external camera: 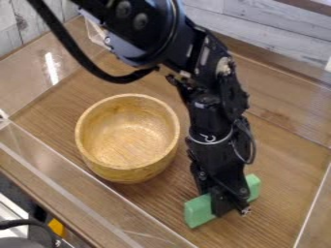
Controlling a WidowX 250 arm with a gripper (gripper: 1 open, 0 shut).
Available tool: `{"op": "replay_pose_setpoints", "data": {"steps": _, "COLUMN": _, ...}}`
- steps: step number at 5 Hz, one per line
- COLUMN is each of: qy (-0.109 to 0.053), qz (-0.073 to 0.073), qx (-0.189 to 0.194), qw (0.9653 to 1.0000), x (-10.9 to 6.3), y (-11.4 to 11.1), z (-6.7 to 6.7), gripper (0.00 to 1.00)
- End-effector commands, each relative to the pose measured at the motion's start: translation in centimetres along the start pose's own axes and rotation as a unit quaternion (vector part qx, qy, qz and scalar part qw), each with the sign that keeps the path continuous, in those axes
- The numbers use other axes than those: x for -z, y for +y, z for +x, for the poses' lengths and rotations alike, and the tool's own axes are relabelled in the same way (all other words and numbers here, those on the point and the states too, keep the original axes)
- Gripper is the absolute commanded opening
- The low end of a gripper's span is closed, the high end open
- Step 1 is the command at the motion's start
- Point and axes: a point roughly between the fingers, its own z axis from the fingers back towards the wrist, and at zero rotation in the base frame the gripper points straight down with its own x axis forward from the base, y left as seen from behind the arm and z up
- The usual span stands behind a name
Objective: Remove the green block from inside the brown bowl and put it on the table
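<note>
The green block (pixel 202 210) lies low at the table (pixel 278 145) to the right of the brown bowl (pixel 127 138), with only its two ends showing on either side of the fingers. My black gripper (pixel 227 201) points steeply down and is shut on the block's middle. Whether the block rests on the tabletop or hangs just above it, I cannot tell. The bowl is round, light wood, and its inside holds nothing.
Clear plastic walls (pixel 26 155) run along the table's near and left edges, close to the bowl and the block. The black arm (pixel 168 44) with its cables reaches in from the upper left, above the bowl's far side.
</note>
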Motion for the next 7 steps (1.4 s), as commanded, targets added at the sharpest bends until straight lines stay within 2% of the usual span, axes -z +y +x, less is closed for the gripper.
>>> {"op": "replay_pose_setpoints", "data": {"steps": 1, "qy": -0.008, "qz": 0.000, "qx": 0.003, "qw": 1.0000, "x": -0.1, "y": -0.3, "z": 0.3, "gripper": 0.00}}
{"op": "replay_pose_setpoints", "data": {"steps": 4, "qy": -0.007, "qz": -0.003, "qx": -0.008, "qw": 0.9999, "x": 0.2, "y": -0.4, "z": 0.2, "gripper": 0.00}}
{"op": "replay_pose_setpoints", "data": {"steps": 5, "qy": -0.005, "qz": -0.005, "qx": -0.015, "qw": 0.9999, "x": 0.1, "y": -0.4, "z": 0.0, "gripper": 1.00}}
{"op": "replay_pose_setpoints", "data": {"steps": 7, "qy": -0.005, "qz": -0.003, "qx": -0.026, "qw": 0.9997, "x": -0.8, "y": -0.3, "z": -0.5, "gripper": 1.00}}
